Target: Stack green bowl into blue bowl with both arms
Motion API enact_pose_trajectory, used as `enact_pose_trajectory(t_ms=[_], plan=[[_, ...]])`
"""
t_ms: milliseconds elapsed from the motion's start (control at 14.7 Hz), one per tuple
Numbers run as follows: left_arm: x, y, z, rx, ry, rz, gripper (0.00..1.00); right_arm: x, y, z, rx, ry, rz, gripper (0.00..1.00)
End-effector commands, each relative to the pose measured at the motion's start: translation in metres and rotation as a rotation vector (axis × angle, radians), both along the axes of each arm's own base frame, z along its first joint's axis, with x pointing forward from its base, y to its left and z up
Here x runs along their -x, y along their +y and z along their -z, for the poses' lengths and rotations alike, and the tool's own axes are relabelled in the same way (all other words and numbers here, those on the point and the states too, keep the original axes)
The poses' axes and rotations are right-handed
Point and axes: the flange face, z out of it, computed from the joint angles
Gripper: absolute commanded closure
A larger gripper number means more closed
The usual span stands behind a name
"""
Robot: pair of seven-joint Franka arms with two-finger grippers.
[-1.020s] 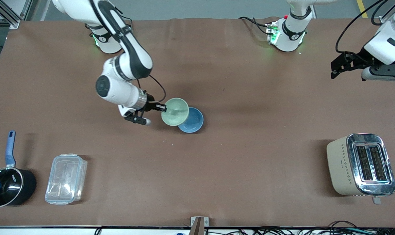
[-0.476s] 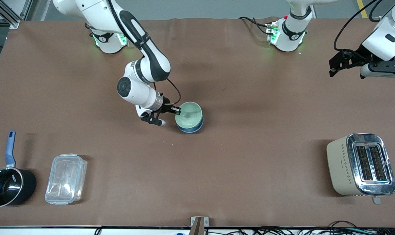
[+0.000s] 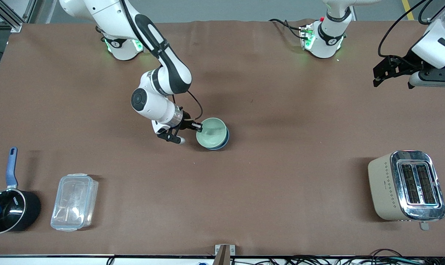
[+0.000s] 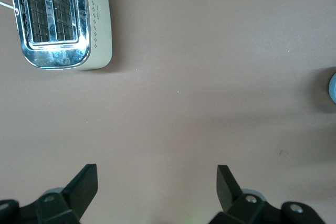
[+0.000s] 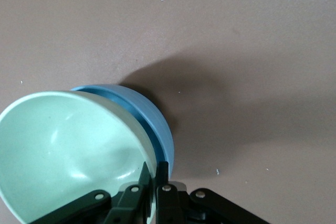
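The pale green bowl [image 3: 211,132] sits nested in the blue bowl [image 3: 224,141] at the middle of the table, a little tilted. My right gripper [image 3: 198,127] is shut on the green bowl's rim at the side toward the right arm's end. In the right wrist view the green bowl [image 5: 68,150] lies inside the blue bowl [image 5: 157,129], and my right gripper [image 5: 154,174] pinches the green rim, one finger inside and one outside. My left gripper [image 3: 378,75] is open and empty, held high over the left arm's end of the table; in the left wrist view its fingers [image 4: 84,184] stand wide apart.
A cream toaster [image 3: 404,186] stands near the front camera at the left arm's end, also in the left wrist view [image 4: 58,19]. A clear plastic box [image 3: 74,201] and a black saucepan with a blue handle [image 3: 9,206] sit at the right arm's end.
My right gripper carried the green bowl over the blue bowl and lowered it in. In the last half second it settled slightly lower. The left gripper shifted only slightly.
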Motion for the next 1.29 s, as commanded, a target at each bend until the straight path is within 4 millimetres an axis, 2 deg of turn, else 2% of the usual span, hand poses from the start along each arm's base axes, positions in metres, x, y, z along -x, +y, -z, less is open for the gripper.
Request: enact_pose_trajectory(t_ms=[0,68,136,272,340,408,476,612,748,816,952,1088,1156,1224], plan=[[0.006,0.005,-0.007,-0.002,-0.002,0.004,0.0,0.001,0.008,0.003,-0.007,-0.001,0.009,0.86],[0.005,0.006,-0.005,-0.002,0.002,0.004,0.0,0.001,0.008,0.003,-0.007,0.0,0.008,0.79],[0.004,0.007,-0.004,-0.002,0.005,0.004,0.0,0.001,0.008,0.003,-0.007,0.0,0.008,0.62],[0.001,0.004,0.002,0.001,0.019,0.004,0.0,0.001,0.006,0.002,-0.009,0.001,0.013,0.18],[-0.004,0.004,0.002,0.009,0.016,-0.001,0.0,-0.002,0.005,-0.003,-0.014,-0.004,0.012,0.04],[-0.009,0.003,0.0,0.014,0.012,-0.001,0.0,-0.005,0.001,-0.013,-0.023,-0.014,0.014,0.0],[-0.014,0.003,0.002,0.015,0.013,-0.001,0.0,-0.011,-0.006,-0.031,-0.038,-0.034,0.025,0.0],[-0.016,-0.001,0.006,0.017,0.021,-0.004,0.0,-0.025,-0.035,-0.064,-0.062,-0.06,0.05,0.0],[-0.016,-0.001,0.007,0.015,0.022,-0.004,0.0,-0.04,-0.087,-0.1,-0.09,-0.09,0.08,0.0],[-0.016,0.0,0.006,0.011,0.02,-0.003,0.0,-0.045,-0.119,-0.109,-0.098,-0.103,0.067,0.0],[-0.013,0.002,0.0,0.005,0.009,-0.003,0.0,-0.049,-0.196,-0.114,-0.1,-0.149,0.029,0.0],[-0.012,-0.001,-0.004,0.005,0.0,0.0,0.0,-0.04,-0.255,-0.109,-0.075,-0.182,0.003,0.0],[-0.012,-0.004,-0.007,0.007,-0.005,0.003,0.0,-0.035,-0.291,-0.104,-0.04,-0.201,-0.024,0.0],[-0.012,-0.006,-0.007,0.013,-0.004,0.007,0.0,-0.033,-0.329,-0.107,-0.012,-0.227,-0.037,0.0]])
